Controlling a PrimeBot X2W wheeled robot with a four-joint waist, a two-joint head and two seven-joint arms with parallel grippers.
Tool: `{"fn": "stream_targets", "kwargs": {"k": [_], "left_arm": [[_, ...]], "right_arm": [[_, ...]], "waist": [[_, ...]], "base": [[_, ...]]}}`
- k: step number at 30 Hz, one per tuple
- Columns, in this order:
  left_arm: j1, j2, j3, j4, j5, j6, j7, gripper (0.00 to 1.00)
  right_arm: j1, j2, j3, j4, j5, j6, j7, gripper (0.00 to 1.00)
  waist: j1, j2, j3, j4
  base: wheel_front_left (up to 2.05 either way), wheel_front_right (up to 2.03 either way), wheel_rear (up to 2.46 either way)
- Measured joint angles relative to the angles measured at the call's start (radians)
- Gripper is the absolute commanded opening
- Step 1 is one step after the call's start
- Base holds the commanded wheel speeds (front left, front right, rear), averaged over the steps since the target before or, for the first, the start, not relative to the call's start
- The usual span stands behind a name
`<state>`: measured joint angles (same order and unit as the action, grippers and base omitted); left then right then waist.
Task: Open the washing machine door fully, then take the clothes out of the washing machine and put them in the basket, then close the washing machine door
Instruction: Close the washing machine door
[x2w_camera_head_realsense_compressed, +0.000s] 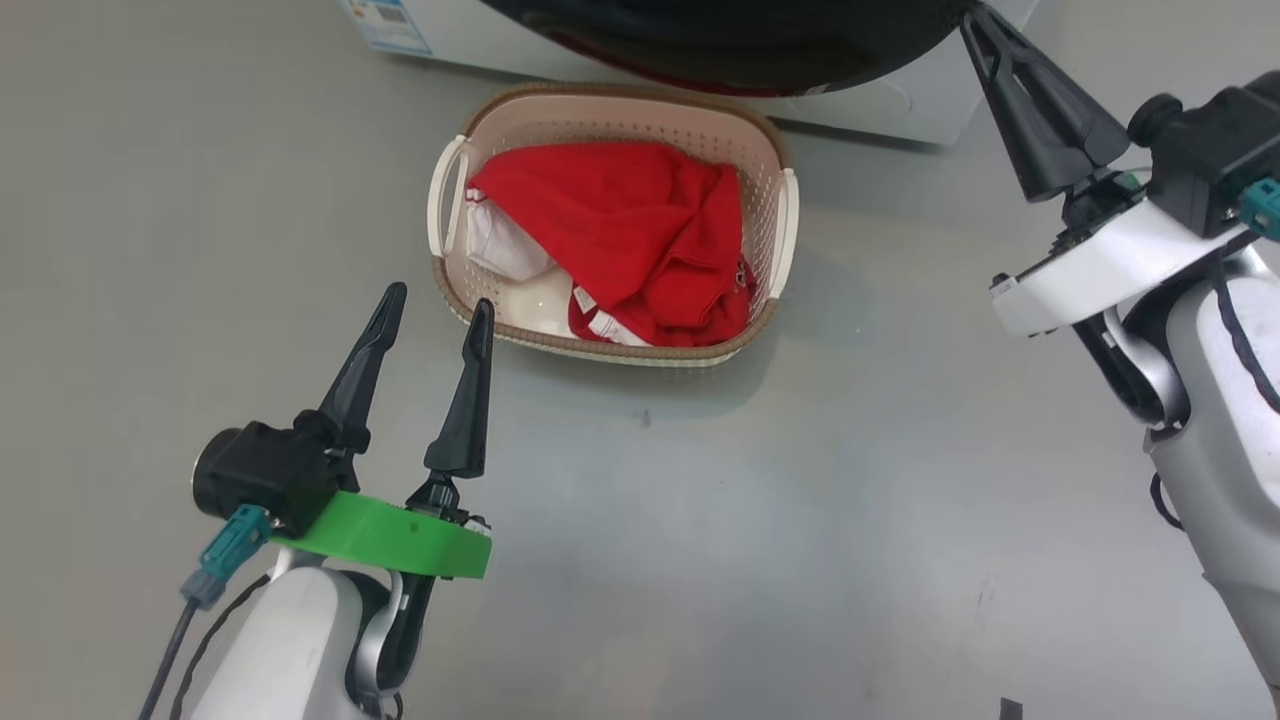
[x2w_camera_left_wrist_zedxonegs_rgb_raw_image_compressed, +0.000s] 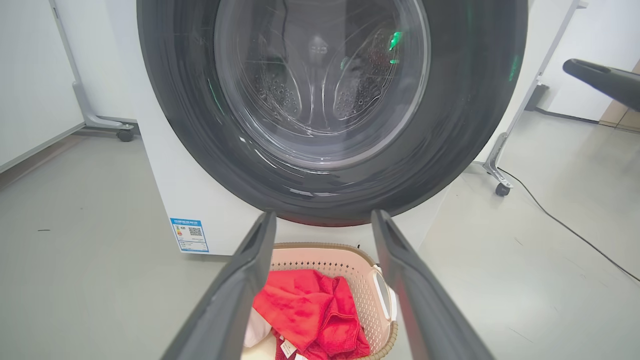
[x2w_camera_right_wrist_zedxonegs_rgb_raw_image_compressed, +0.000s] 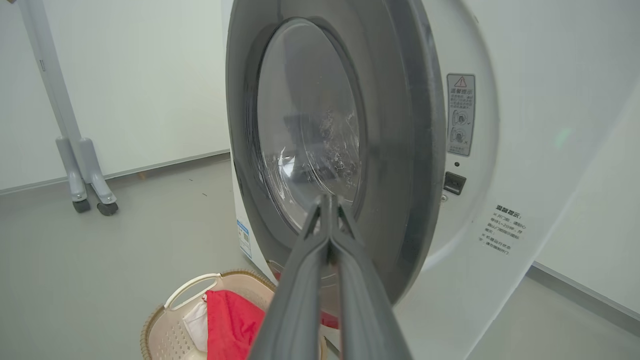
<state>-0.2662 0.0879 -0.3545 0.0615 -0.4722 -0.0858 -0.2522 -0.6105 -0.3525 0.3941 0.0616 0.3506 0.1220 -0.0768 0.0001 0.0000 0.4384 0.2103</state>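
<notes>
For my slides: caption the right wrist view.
Shut right gripper points at the white washing machine's round dark-rimmed glass door; red clothes lie in the cream perforated basket.

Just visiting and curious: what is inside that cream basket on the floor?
The basket holds a crumpled red garment lying over a white garment peeking out at one end. Anything beneath the red fabric is covered.
</notes>
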Motion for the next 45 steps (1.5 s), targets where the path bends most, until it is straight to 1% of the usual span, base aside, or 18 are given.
{"fn": "stream_targets", "kwargs": {"k": [5,9,19,24,27,32,39,45], "left_arm": [[-0.023,-0.012,0.002,0.001,0.000,-0.003,0.000,1.00],[-0.033,-0.017,0.002,0.003,0.000,-0.009,0.000,1.00],[-0.068,-0.038,0.007,0.014,0.000,-0.016,0.000,1.00],[-0.079,-0.042,0.006,0.021,0.001,-0.018,0.000,1.00],[-0.089,-0.044,0.005,0.026,0.000,-0.022,0.000,1.00],[-0.102,-0.049,0.002,0.031,0.000,-0.025,0.000,1.00],[-0.117,-0.053,0.003,0.030,0.000,-0.025,0.000,1.00],[-0.135,-0.057,0.001,0.032,0.000,-0.028,0.000,1.00]], "right_arm": [[-0.070,-0.026,0.023,0.028,0.004,0.000,0.011,0.00],[-0.117,-0.037,0.040,0.055,0.031,0.000,0.024,0.00],[-0.233,-0.087,0.051,0.109,0.045,0.000,0.029,0.00],[-0.277,-0.096,0.031,0.141,0.047,0.001,0.028,0.00],[-0.299,-0.100,0.019,0.157,0.057,0.009,0.027,0.00],[-0.334,-0.124,0.000,0.190,0.071,0.009,0.021,0.00],[-0.410,-0.147,-0.001,0.217,0.077,0.009,0.029,0.00],[-0.478,-0.162,-0.041,0.264,0.074,0.007,0.032,0.00]], "waist": [[0.0000,0.0000,0.058,0.034],[0.0000,0.0000,0.098,0.055],[0.0001,0.0000,0.170,0.089],[0.0001,0.0000,0.193,0.098],[0.0000,0.0000,0.204,0.104],[0.0000,0.0000,0.219,0.116],[0.0000,0.0000,0.246,0.129],[0.0000,0.0000,0.272,0.139]], "base": [[0.00,0.00,0.00],[0.00,0.00,0.00],[0.00,0.00,0.00],[0.00,0.00,0.00],[0.00,0.00,0.00],[0.00,0.00,0.00],[0.00,0.00,0.00],[0.00,0.00,0.00]]}}
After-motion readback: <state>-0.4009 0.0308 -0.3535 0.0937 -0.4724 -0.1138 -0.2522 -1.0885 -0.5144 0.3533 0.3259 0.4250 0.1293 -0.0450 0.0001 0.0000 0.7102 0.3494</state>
